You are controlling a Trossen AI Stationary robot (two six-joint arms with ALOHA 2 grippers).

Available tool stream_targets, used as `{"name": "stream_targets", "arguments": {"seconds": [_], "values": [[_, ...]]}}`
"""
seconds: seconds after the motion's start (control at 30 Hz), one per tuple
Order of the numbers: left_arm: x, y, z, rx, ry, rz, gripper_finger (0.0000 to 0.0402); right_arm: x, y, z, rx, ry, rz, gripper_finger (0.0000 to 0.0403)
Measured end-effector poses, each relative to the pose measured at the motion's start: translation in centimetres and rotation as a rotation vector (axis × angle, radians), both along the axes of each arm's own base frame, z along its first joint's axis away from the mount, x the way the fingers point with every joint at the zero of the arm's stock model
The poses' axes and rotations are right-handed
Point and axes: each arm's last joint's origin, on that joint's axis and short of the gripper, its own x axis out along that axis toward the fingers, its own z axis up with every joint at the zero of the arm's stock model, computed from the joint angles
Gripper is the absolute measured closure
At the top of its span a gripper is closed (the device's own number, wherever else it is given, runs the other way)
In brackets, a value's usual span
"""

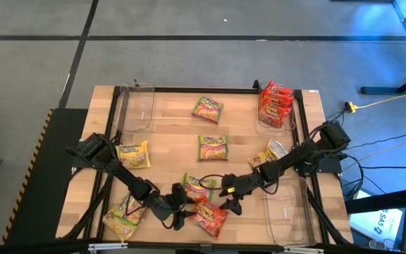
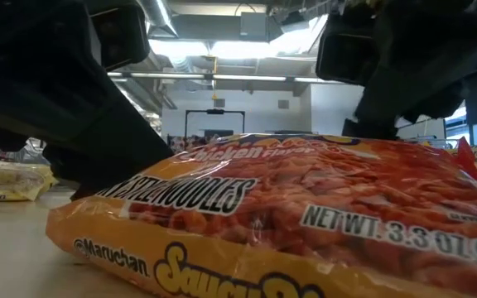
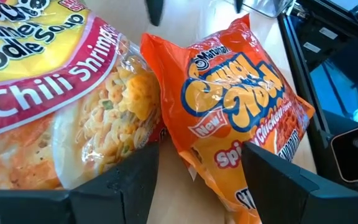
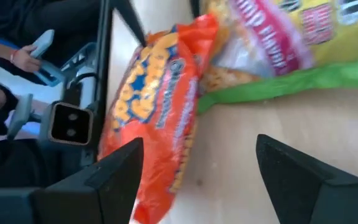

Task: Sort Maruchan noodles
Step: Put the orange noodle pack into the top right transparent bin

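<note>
A red-orange Maruchan packet [image 1: 210, 217] lies flat near the table's front edge, next to a green-pink one [image 1: 197, 187]. My left gripper [image 1: 182, 209] stands open at the red-orange packet's left side, its fingers [image 3: 135, 180] astride the packet's edge [image 3: 197, 162]. My right gripper [image 1: 228, 200] stands open just right of it; in its wrist view the packet [image 4: 154, 124] runs toward one finger [image 4: 114, 180]. More packets lie about: yellow [image 1: 134, 154] [image 1: 124, 215], green-pink [image 1: 207, 108] [image 1: 212, 147]. Red-orange ones [image 1: 275, 104] are stacked in the far right bin. My left gripper has one finger [image 3: 278, 180] in front of the red-orange packet's end [image 3: 229, 155]; whether it touches, I cannot tell. My right gripper has one finger beside that packet's end [image 4: 160, 186]; I cannot tell whether they touch.
Clear bins stand at the far left [image 1: 138, 106], far right [image 1: 287, 121] and near right [image 1: 287, 212]. Another packet [image 1: 270, 154] lies under the right arm. A person's hand [image 4: 23, 59] shows beyond the table's edge. Black frame rails [image 1: 189, 89] border the table.
</note>
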Motion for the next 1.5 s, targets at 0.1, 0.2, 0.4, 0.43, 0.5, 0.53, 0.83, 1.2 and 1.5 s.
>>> {"name": "stream_targets", "arguments": {"seconds": [0.1, 0.2, 0.4, 0.43, 0.5, 0.53, 0.83, 1.2, 1.5], "values": [[0.0, -0.1, 0.0, 0.017, 0.000, -0.019, 0.0179, -0.1, 0.1, 0.0, 0.014, 0.013, -0.018, 0.0125], [-0.3, -0.4, 0.7, 0.010, -0.009, -0.047, 0.0179, -0.1, 0.2, 0.0, 0.018, 0.018, -0.037, 0.0125], [-1.6, -2.1, 1.4, -0.099, 0.011, -0.134, 0.0181, 0.2, 0.3, -0.8, 0.047, 0.055, -0.071, 0.0125], [-1.8, -2.5, 1.4, -0.150, 0.031, -0.151, 0.0182, 0.3, 0.3, -1.1, 0.048, 0.066, -0.077, 0.0125], [-2.1, -3.0, 1.1, -0.251, 0.072, -0.162, 0.0183, 0.7, 0.5, -1.5, 0.053, 0.088, -0.080, 0.0125], [-2.3, -3.2, 0.7, -0.269, 0.093, -0.163, 0.0184, 1.1, 0.8, -1.6, 0.059, 0.084, -0.076, 0.0125], [-0.4, -3.3, -0.4, -0.235, 0.093, -0.137, 0.0184, 2.4, 1.5, -2.0, 0.078, 0.097, -0.029, 0.0125], [0.4, -2.3, -0.5, -0.214, 0.092, -0.083, 0.0184, 2.5, 1.9, -1.5, 0.178, 0.102, 0.072, 0.0125], [0.3, -2.1, -0.7, -0.176, 0.081, -0.062, 0.0184, 2.8, 1.6, -0.4, 0.271, 0.112, 0.098, 0.0125]]}}
